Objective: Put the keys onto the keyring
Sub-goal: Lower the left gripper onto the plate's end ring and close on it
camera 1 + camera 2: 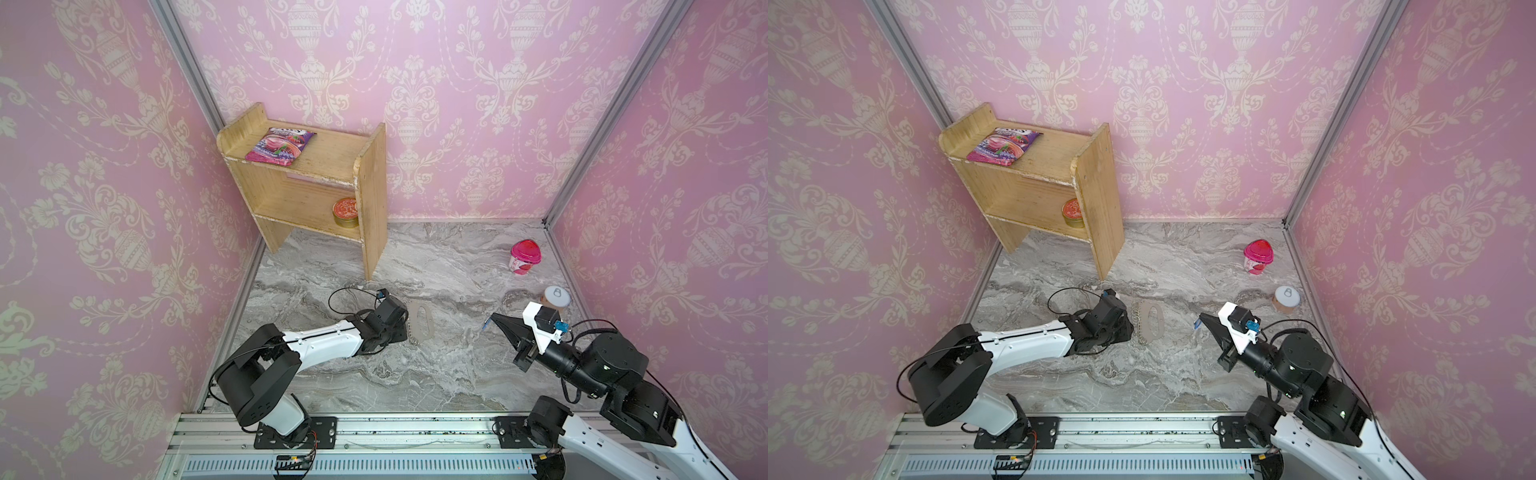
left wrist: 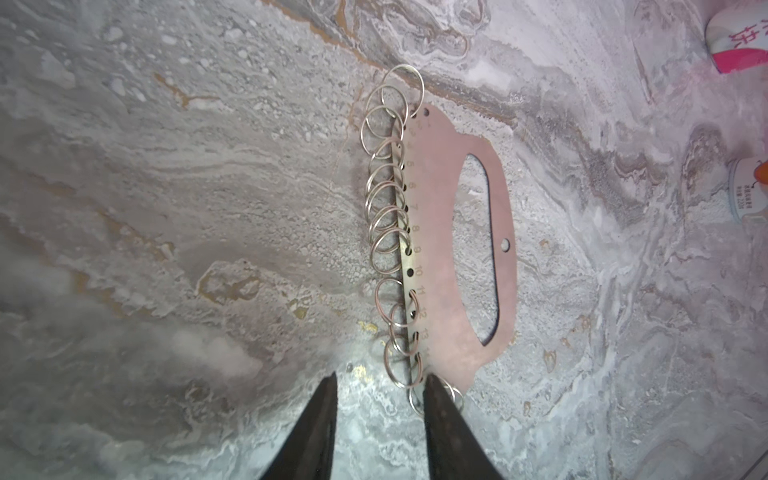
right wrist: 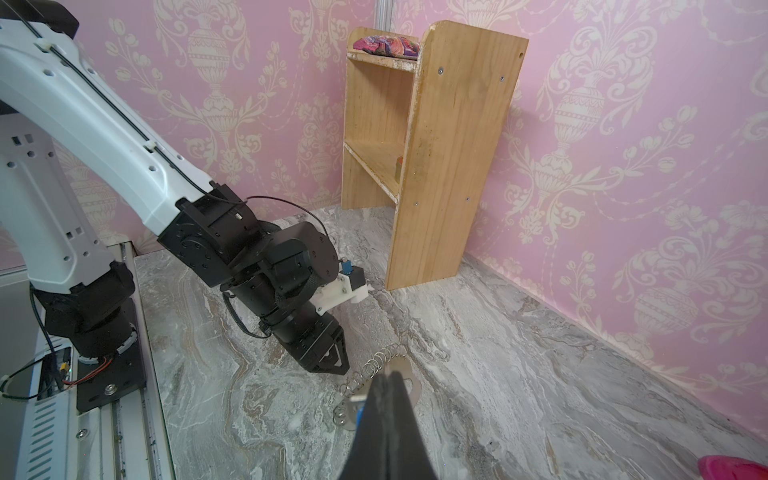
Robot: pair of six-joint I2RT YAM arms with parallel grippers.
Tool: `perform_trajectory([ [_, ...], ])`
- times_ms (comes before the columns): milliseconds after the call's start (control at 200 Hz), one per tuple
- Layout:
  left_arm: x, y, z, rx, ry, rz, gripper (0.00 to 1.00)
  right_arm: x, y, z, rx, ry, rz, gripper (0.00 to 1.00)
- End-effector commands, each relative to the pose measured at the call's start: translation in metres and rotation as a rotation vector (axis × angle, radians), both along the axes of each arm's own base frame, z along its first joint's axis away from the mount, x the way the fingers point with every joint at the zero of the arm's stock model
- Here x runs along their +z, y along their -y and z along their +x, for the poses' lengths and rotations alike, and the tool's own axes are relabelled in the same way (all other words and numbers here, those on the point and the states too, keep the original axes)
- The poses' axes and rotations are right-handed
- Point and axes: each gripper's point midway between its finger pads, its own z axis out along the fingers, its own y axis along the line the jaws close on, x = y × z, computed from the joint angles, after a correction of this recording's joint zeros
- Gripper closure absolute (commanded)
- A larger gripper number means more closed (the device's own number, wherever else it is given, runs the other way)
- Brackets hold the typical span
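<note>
The keyring [image 2: 453, 249] is a flat beige plate with a long slot, lying on the marble floor, also seen in both top views [image 1: 422, 320] [image 1: 1152, 322]. Several small rings [image 2: 386, 216] line one of its edges. My left gripper [image 2: 381, 377] is low at the plate's near end, open. One of its fingers [image 2: 436, 407] rests on the end ring, with bare marble between the jaws. My right gripper [image 3: 390, 376] hovers to the right of the plate, shut on the keys. Their blue tag [image 3: 360, 410] [image 1: 485, 325] and a pale metal piece show beside the fingers.
A wooden shelf [image 1: 307, 183] stands at the back left with a snack packet [image 1: 278, 145] on top and a round tin [image 1: 347, 212] on the lower board. A pink-lidded cup [image 1: 524, 257] and a brown can [image 1: 556, 297] stand near the right wall.
</note>
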Motion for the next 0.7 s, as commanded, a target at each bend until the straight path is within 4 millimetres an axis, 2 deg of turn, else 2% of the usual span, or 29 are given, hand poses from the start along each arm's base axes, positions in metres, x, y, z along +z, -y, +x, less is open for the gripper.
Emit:
perform_trajectory([
  [0,-0.023,-0.009,-0.011,0.195,-0.123,-0.098,0.68,0.003,0.007,-0.002,-0.021,0.006,0.024,1.00],
  [140,-0.036,-0.006,-0.016,0.294,-0.169,-0.167,0.72,0.004,0.009,-0.004,-0.022,0.011,0.030,1.00],
  [395,-0.032,0.000,-0.009,0.363,-0.166,-0.232,0.72,0.003,0.010,-0.003,-0.029,0.007,0.025,1.00],
  [696,-0.038,0.003,-0.012,0.398,-0.203,-0.256,0.75,0.004,0.011,-0.003,-0.034,0.010,0.028,1.00],
])
